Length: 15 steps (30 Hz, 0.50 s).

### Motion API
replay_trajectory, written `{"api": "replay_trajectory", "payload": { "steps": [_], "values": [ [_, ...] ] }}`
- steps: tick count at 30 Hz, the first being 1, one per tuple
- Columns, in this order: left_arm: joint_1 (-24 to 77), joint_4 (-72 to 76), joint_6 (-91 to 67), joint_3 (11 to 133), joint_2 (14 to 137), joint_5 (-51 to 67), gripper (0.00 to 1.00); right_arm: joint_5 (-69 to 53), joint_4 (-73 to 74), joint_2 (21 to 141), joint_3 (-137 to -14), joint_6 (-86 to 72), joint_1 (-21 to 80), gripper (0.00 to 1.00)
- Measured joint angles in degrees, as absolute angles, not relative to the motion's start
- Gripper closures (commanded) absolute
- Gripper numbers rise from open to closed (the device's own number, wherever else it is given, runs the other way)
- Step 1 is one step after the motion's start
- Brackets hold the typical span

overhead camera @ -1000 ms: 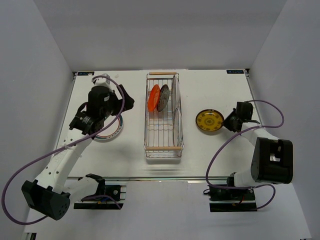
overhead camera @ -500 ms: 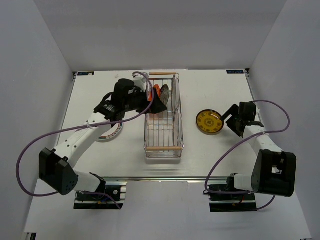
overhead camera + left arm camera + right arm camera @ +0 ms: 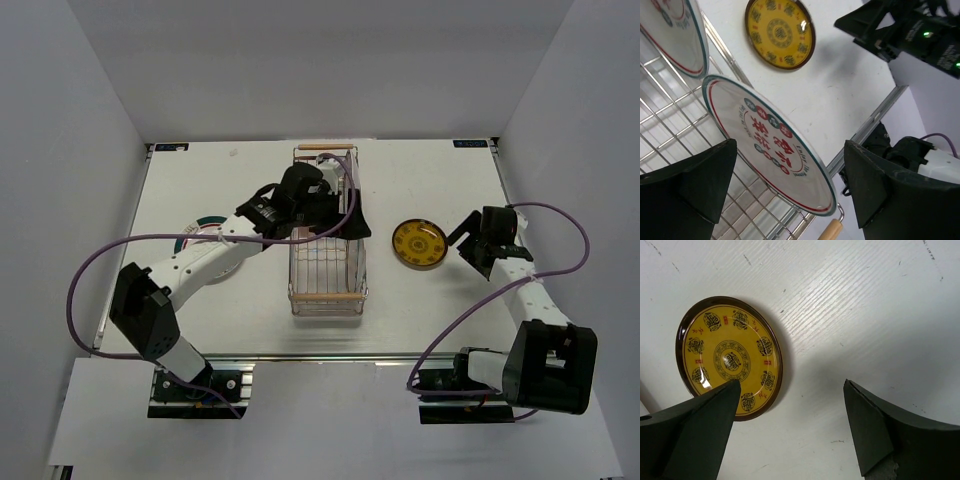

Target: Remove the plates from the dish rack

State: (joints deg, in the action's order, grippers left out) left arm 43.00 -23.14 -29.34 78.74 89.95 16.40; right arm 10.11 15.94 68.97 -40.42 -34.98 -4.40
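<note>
The dish rack (image 3: 325, 277) stands mid-table, a chrome wire basket (image 3: 670, 125) with a wooden handle (image 3: 829, 231). My left gripper (image 3: 338, 222) hangs open over its far half. In the left wrist view its jaws (image 3: 790, 150) straddle, without touching, a white plate with coloured dots and a teal rim (image 3: 765, 142) that stands on edge. A second such plate (image 3: 675, 35) stands behind it. The yellow plate (image 3: 419, 242) lies flat on the table to the right of the rack. My right gripper (image 3: 791, 385) is open and empty over bare table just beside this yellow plate (image 3: 730, 360).
Another teal-rimmed plate (image 3: 203, 224) lies flat on the table left of the rack, partly under my left arm. The right arm (image 3: 905, 30) shows at the top of the left wrist view. Purple cables loop beside both arms.
My left arm swung from the plate on the left table across to above the rack. My right gripper opened, let go of the yellow plate and drew back slightly to the right.
</note>
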Motion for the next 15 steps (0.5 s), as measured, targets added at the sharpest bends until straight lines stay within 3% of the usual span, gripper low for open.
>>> {"api": "replay_trajectory", "payload": {
  "steps": [3,9,15],
  "values": [
    [44.01,-24.05,-30.13,78.76,91.18,14.70,0.13,10.61,16.56,68.53,-40.42,-34.98,-4.40,0.11],
    [46.00,-25.58,-31.99,81.03,94.19,13.87,0.44,11.09,16.97,68.51,-40.38,-35.03,-4.40,0.11],
    [47.11,-26.59,-34.24,82.63,94.76,11.90,0.63,11.42,17.52,68.27,-40.38,-35.27,-4.40,0.11]
  ]
}}
